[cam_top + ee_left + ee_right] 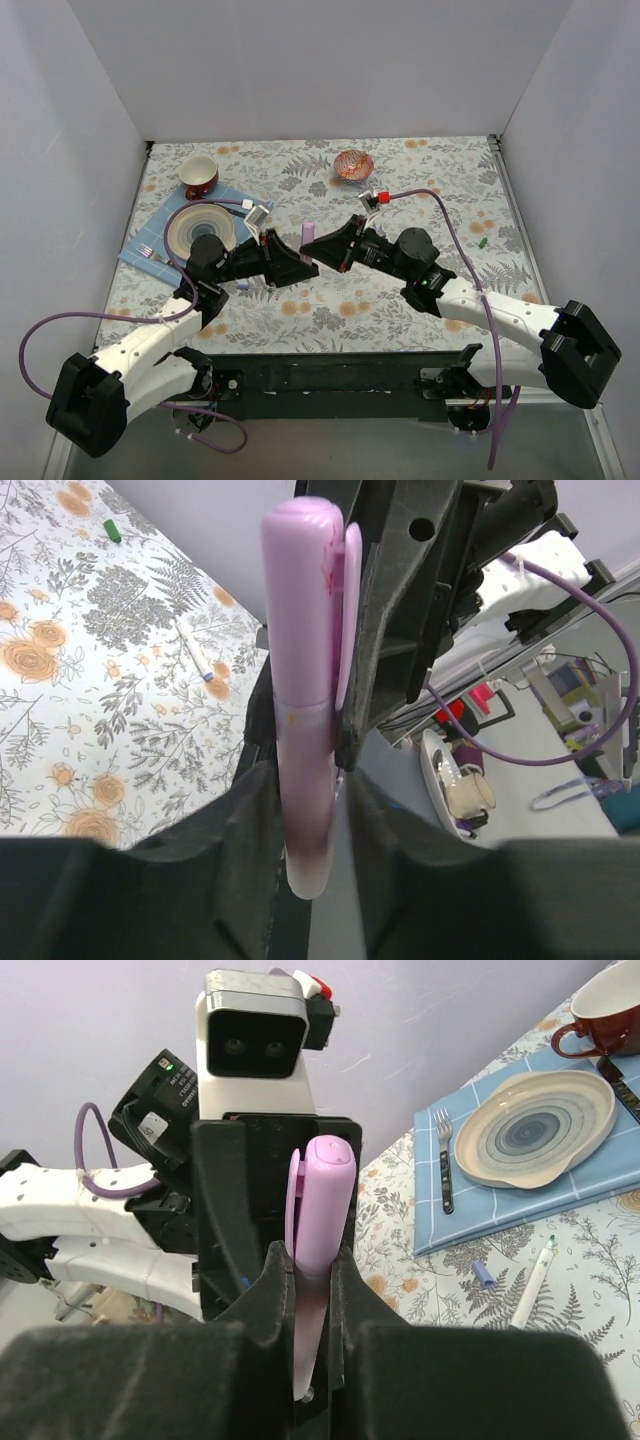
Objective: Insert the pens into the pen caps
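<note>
Your floral-clothed table (400, 310) carried a blue placemat (140, 250) at its far left, with a ringed plate (200, 228) on it and a red mug (199, 175) at its far corner. Over the middle you had both arms meeting nose to nose. The right gripper (312, 1280) was clamped on the pink marker (325, 1200), which stood upright above the cloth with its pink cap (300, 600) seated on the top end. The left gripper (312, 815) faced it from the other side, its fingers flanking the marker's lower barrel. I could not tell whether they pressed it or stood a touch slack. One white pen (535, 1282) lay on the cloth just beside the placemat, with the purple-blue cap (483, 1274) near it. The other white pen (195, 652) lay towards the table's right. The green cap (112, 530) lay farther out on that side.
</note>
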Controlling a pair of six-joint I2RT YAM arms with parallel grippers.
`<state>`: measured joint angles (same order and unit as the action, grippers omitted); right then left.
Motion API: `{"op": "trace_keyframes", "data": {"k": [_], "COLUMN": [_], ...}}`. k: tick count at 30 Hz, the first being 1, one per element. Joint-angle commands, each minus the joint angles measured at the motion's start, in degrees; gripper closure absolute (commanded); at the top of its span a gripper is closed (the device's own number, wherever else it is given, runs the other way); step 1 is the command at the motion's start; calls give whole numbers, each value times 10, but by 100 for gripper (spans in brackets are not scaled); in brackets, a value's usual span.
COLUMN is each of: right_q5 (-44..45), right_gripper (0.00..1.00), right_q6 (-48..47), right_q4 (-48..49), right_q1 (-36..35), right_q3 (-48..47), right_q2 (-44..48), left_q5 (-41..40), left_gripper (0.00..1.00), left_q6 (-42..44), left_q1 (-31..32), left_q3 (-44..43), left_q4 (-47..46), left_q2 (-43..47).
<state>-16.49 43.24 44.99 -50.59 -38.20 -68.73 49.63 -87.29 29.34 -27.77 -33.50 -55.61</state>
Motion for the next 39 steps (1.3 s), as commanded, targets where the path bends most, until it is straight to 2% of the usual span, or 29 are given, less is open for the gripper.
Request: {"op": "trace_keyframes", "data": {"k": [1, 3, 8, 10, 11, 13, 16, 20, 25, 29, 32, 33, 38, 39], "right_q5": [4, 1, -30, -21, -19, -9, -8, -4, -9, 4, 8, 14, 81, 91], "right_gripper": [99, 99, 99, 99, 99, 99, 99, 99, 99, 97, 93, 86, 73, 68], "right_q6": [-24, -43, -84, -137, -155, -182, -185, -202, -214, -227, -226, -222, -200, -193], "right_q4": [-23, -67, -191, -256, -322, -362, -373, -377, -299, -350, -356, -358, -388, -399], "right_q1": [11, 29, 127, 143, 150, 158, 162, 168, 185, 188, 189, 189, 188, 189], "right_q3": [-15, -15, 23, 15, 8, 1, 18, 21, 47, 17, 12, 12, 8, 8], "right_q2": [15, 29, 62, 63, 57, 37, 18, -25, -90, -147, -155, -154, -151, -150], "left_q5": [-28, -57, -117, -168, -191, -265, -347, -420, -462, -461, -464, -464, -479, -484], "left_gripper": [50, 42, 8, 2, 2, 2, 2, 2, 2, 2, 2, 2, 2, 2], "left_q6": [24, 63, 140, 171, 181, 200, 209, 207, 210, 214, 214, 215, 214, 213], "left_q1": [1, 1, 2, 1, 2, 1, 1, 1, 2, 2, 2, 1, 2, 1], "left_q3": [-19, -32, -56, -75, -82, -100, -105, -92, -82, -76, -78, -79, -81, -81], "left_q4": [39, 102, 246, 283, 320, 357, 389, 403, 415, 406, 408, 408, 413, 415], "left_q2": [29, 48, 95, 112, 116, 129, 145, 182, 219, 228, 227, 227, 223, 224]}}
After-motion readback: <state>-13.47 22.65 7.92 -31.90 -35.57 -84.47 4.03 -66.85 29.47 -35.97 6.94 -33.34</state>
